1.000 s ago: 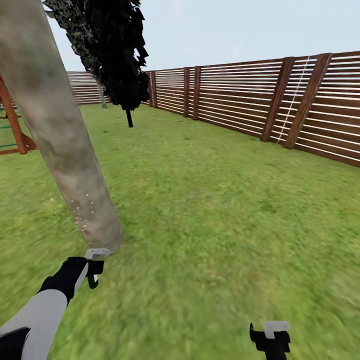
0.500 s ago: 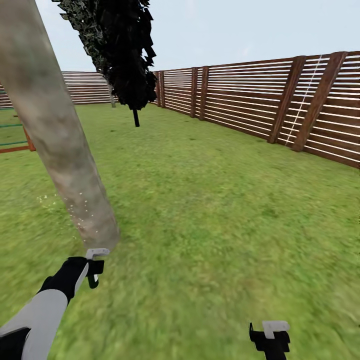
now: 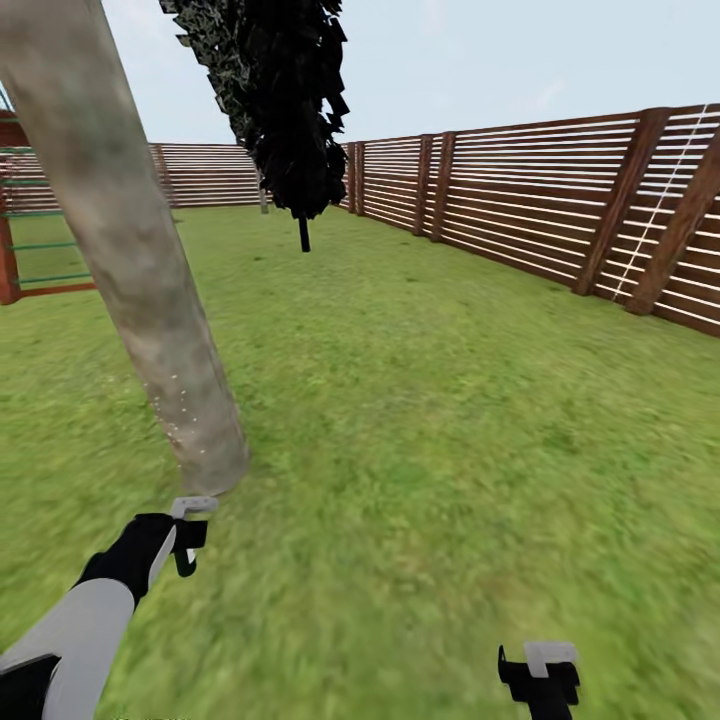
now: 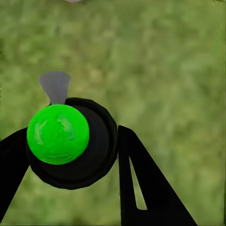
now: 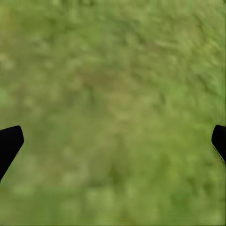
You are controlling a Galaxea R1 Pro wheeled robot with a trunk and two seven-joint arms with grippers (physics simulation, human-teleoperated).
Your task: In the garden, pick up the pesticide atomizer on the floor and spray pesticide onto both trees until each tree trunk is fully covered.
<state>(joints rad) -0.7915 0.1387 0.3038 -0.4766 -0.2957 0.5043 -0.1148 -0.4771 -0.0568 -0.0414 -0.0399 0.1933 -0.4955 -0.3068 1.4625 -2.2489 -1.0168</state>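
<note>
Tree trunk (image 3: 140,270): thick, pale grey-beige, mottled, leaning across the near lawn; small white specks scattered on its lower part close to the base.

Left gripper (image 3: 187,535): just short of the trunk's base, at the end of a grey-and-black arm, closed around the atomizer (image 4: 70,141).

Atomizer: dark round body pinched between the two black fingers (image 4: 141,188) in the left wrist view; bright green disc on top, pale grey nozzle jutting toward the grass. From the head camera, the gripper's own pale grey bracket visible, pointing toward the trunk's foot, almost touching it.

Right gripper (image 3: 541,676): well away from the trunk, low over the grass (image 3: 430,420). Fingers spread wide in the right wrist view, black tips at opposite edges, nothing between them but lawn.

Black-leaved tree (image 3: 285,110): beyond the trunk, thin black stem, dense dark foliage.

Wooden fence (image 3: 540,215): brown slatted panels, running behind the black-leaved tree and along the far side of the lawn from the trunk.

Red frame (image 3: 10,250) with green rails: behind the trunk, partly hidden by it.
</note>
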